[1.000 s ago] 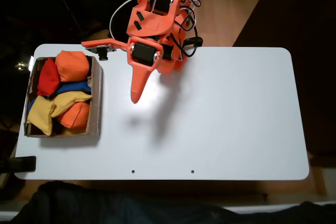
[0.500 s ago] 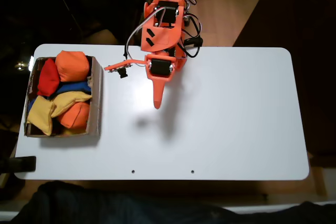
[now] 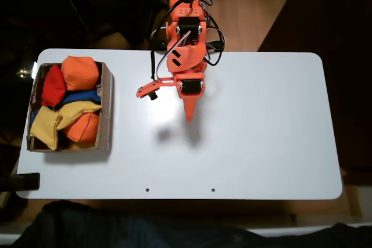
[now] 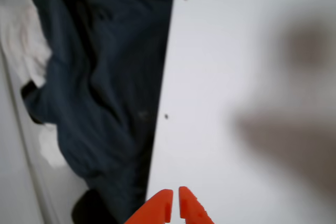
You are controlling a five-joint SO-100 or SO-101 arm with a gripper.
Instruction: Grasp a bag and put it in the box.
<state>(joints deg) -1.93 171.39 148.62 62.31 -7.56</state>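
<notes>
I'm seeing the bag [image 3: 53, 121] lying inside the box [image 3: 107, 108] at the table's [image 3: 261, 143] left end in the fixed view, among orange, red and blue beanbags, so I'm judging the drop done. My gripper [image 4: 174, 204] is hovering empty mid-table, jaws nearly together.

box [image 3: 107, 108] on table [image 3: 261, 143] left end | bag [image 3: 49, 125] in box | hand [image 3: 189, 117] mid-table
</notes>
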